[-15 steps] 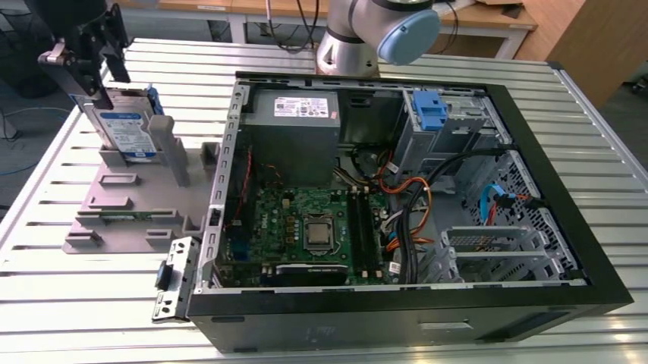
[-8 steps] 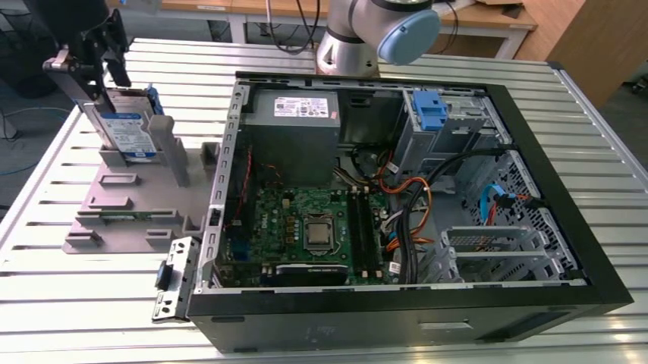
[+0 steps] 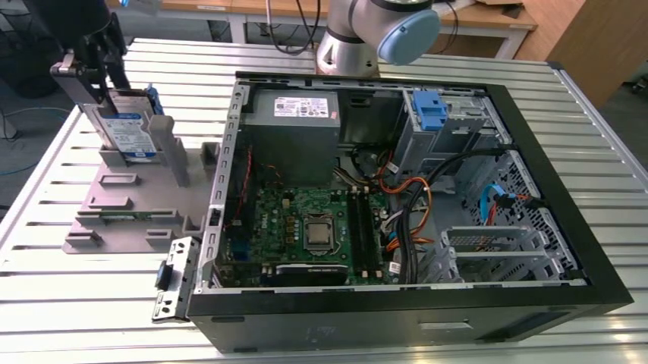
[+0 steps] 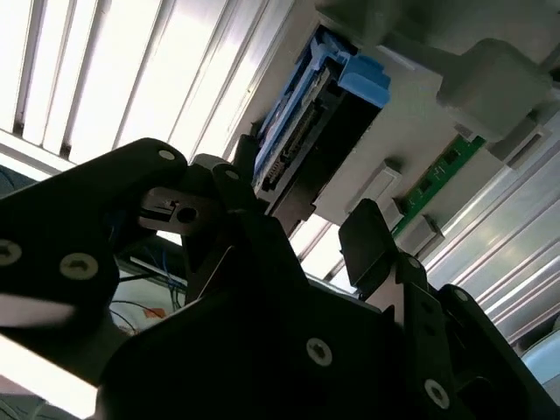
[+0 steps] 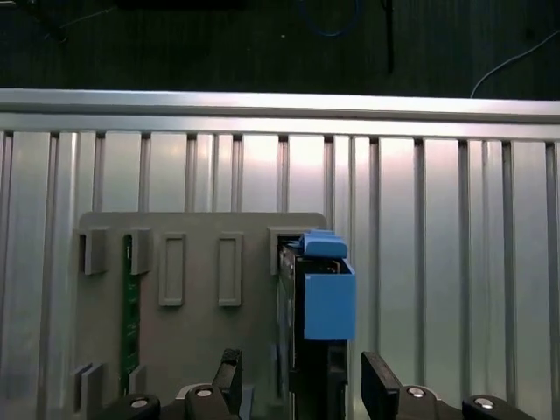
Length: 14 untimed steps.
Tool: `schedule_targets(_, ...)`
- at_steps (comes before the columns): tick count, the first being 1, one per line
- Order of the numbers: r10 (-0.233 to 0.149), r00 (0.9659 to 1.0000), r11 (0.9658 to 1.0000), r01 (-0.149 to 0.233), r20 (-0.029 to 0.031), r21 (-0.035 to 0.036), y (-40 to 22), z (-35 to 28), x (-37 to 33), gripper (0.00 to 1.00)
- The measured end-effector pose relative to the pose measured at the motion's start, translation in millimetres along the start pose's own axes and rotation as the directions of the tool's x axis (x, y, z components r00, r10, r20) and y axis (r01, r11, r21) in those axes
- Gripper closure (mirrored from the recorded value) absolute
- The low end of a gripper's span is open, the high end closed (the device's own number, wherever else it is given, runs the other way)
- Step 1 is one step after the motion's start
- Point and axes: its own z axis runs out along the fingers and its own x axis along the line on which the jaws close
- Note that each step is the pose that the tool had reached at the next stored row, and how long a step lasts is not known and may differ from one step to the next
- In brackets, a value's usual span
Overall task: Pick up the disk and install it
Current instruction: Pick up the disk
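Slatted metal counter [image 3: 81, 326] carries a grey holder [image 3: 132, 205]. The disk [image 3: 130, 133], in its blue carrier, stands upright on its edge in one slot of this holder, at the exterior view's left. In the first wrist view the hand [image 5: 304, 381] hovers over it with the two fingers apart, one at each side, not touching. Just beside the holder lies an open computer case [image 3: 405, 322] with its motherboard [image 3: 303, 220] and power supply [image 3: 294, 114].
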Motion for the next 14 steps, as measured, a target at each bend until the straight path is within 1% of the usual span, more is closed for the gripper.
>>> schedule_targets(2,-0.010,0.9999,0.9999,0.010,-0.0004,0.0002,0.2,1.7,0.0,0.35)
schedule_targets(7,-0.011,0.9999,0.9999,0.011,-0.0003,0.0015,0.4,5.9,0.2,0.35)
schedule_targets(14,-0.011,0.9999,0.9999,0.011,-0.0004,0.0014,0.4,6.2,0.2,0.35)
